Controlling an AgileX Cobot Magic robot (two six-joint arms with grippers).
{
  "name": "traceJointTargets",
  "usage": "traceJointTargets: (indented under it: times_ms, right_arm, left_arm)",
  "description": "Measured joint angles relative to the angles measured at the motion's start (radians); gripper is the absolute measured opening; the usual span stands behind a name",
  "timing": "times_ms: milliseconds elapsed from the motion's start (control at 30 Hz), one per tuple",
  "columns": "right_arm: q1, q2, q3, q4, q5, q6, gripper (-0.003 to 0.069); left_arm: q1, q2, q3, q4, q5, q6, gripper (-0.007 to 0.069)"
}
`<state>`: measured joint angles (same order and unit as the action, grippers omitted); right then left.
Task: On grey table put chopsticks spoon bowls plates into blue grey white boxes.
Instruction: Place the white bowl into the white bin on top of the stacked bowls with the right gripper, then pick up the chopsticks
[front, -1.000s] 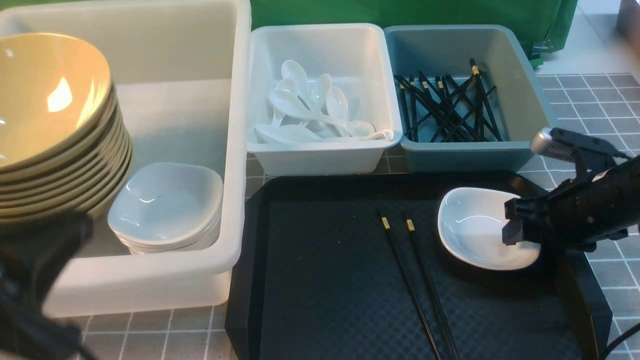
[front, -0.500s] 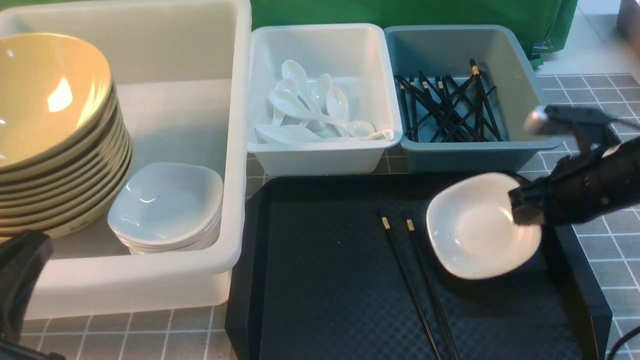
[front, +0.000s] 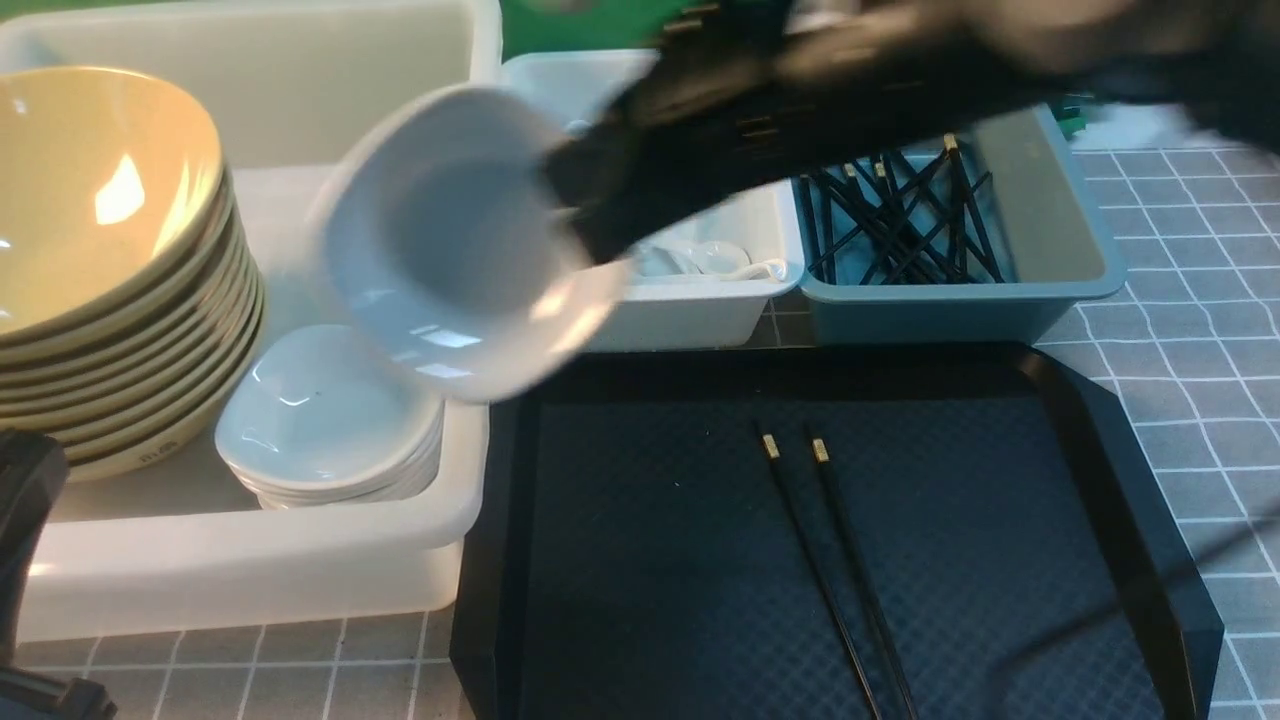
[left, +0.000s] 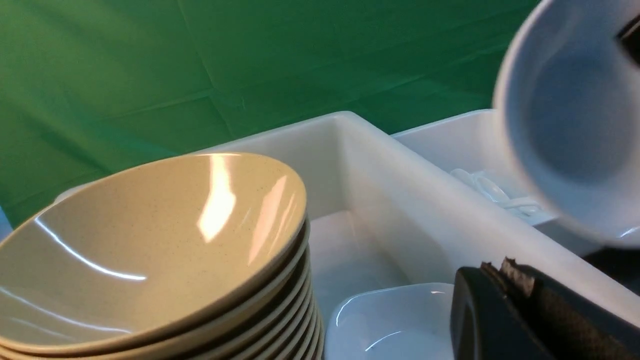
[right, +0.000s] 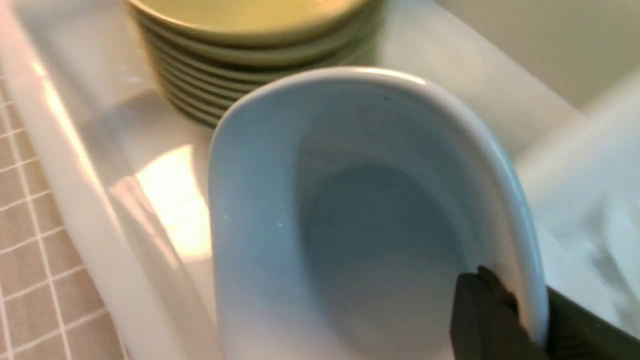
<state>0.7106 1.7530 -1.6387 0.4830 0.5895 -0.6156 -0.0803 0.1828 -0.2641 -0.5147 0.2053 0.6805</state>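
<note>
One plate (front: 450, 240) aloft; two loose chopsticks (front: 816, 560)

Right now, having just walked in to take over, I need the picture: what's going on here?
The right pincer is shut on the rim of a white plate, holding it tilted in the air over the tub's right side, above the plate stack. Bowls sit stacked in the tub too. Spoons lie in the white box and chopsticks in the blue box. A chopstick pair lies on the tray. The left pincer is shut and empty, raised by the tub.
</note>
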Motion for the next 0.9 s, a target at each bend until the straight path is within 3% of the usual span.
traceJointTargets:
  times_ms: [167,267,467,567,700,833,900]
  right_arm:
    - [0.069,0.267,-0.251,-0.007,-0.005,-0.049,0.0071]
    - [0.07,0.378,-0.359,-0.04,0.04,-0.051,0.0115]
    - [0.07,0.462,-0.491,-0.133,0.17,0.072,0.0365]
    - [0.062,0.429,-0.502,-0.17,0.256,0.107,0.0451]
    - [0.018,0.341,-0.504,-0.203,0.381,0.182,0.0486]
    - [-0.079,0.214,-0.509,-0.23,0.418,0.247,0.0489]
    - [-0.145,0.147,-0.515,-0.269,0.515,0.314,0.0489]
  left_arm:
    - [0.0,0.0,0.0,-0.002,0.004,-0.004,-0.0008]
    - [0.0,0.0,0.0,-0.003,0.016,-0.004,-0.0008]
    - [0.0,0.0,0.0,-0.003,0.023,-0.004,-0.0008]
    - [0.0,0.0,0.0,-0.004,0.024,-0.004,-0.0008]
    - [0.0,0.0,0.0,-0.004,0.033,-0.004,-0.0008]
    - [0.0,0.0,0.0,-0.004,0.038,-0.004,-0.0008]
    - [0.0,0.0,0.0,-0.004,0.039,-0.004,-0.0008]
